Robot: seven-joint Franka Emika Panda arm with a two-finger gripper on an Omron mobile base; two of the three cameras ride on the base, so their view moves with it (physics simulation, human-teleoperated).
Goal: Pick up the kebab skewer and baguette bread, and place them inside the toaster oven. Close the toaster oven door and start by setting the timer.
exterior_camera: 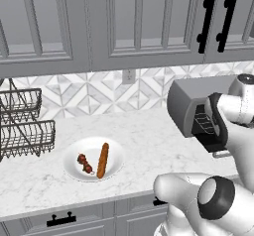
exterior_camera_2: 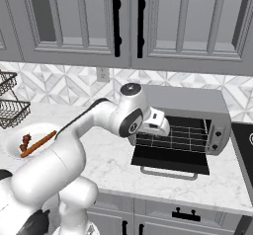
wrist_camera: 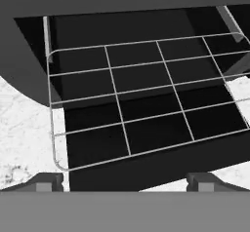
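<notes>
The gripper (wrist_camera: 124, 181) is hovering in front of the open mouth of the toaster oven (exterior_camera_2: 197, 103), with its fingers (wrist_camera: 46, 182) spread wide and gripping nothing. In the hand view, the wire rack (wrist_camera: 141, 99) is sitting partly pulled out of the black interior, extending over the lowered toaster oven door (exterior_camera_2: 170, 161). In the right base view, that door is lying flat on the marble counter (exterior_camera_2: 113, 165), with its silver bar handle (exterior_camera_2: 168, 174) facing forward. The arm is reaching from the base across to the oven opening. The kebab skewer (exterior_camera: 85, 163) and the baguette bread (exterior_camera: 102, 160) are lying side by side on the white plate (exterior_camera: 74, 153), well apart from the oven. The skewer is resting left of the loaf. A wire basket rack (exterior_camera: 22, 126) is standing near the plate, against the tiled backsplash (exterior_camera: 99, 93).
</notes>
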